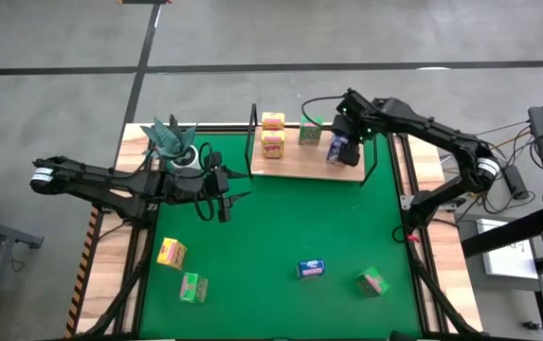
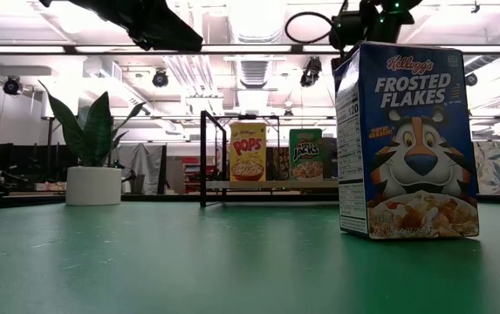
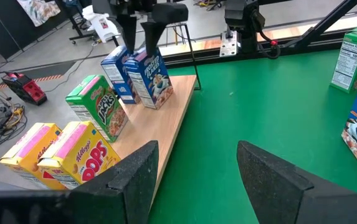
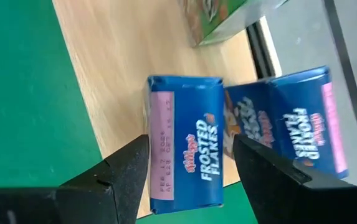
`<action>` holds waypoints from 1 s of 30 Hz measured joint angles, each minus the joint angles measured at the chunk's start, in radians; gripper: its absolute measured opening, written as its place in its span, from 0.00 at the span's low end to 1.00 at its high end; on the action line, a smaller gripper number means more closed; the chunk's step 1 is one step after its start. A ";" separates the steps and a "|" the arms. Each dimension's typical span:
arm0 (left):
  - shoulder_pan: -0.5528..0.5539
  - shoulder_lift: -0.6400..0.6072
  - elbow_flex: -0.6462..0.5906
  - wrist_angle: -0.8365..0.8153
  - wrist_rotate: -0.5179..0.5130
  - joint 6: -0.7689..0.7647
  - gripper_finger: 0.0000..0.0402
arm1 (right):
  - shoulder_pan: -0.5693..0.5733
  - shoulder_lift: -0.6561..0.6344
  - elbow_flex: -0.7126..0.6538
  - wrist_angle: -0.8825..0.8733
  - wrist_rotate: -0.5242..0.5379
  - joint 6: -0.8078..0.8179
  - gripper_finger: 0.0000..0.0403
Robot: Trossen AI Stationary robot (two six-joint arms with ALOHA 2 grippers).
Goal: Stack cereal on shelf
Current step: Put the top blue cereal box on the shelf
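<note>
While my left gripper [image 1: 226,201] hangs open over the mat [image 1: 280,237], my right gripper [image 1: 340,144] sits spread around a blue box [image 4: 186,140] on the shelf [image 1: 295,163], not squeezing it.

blue cereal [image 4: 187,143], light-brown shelf [image 4: 122,56], green mat [image 4: 22,81]

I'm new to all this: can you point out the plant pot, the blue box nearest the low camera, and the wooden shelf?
Plant pot [image 2: 93,185], low view, front of its white wall.
Blue Frosted Flakes box [image 2: 415,139], low view, middle of its printed front.
Wooden shelf [image 3: 159,127], left wrist view, bare board beside the boxes.
</note>
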 joint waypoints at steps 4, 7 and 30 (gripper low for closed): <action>0.000 0.000 0.000 0.000 0.000 0.000 0.50 | 0.004 0.000 0.047 0.000 0.000 0.038 0.55; 0.000 0.000 0.000 0.000 0.000 0.004 0.50 | 0.018 0.000 0.077 0.013 0.000 0.071 0.54; 0.000 0.000 0.000 -0.011 0.000 0.030 0.50 | 0.048 0.098 0.082 0.104 0.008 0.103 0.04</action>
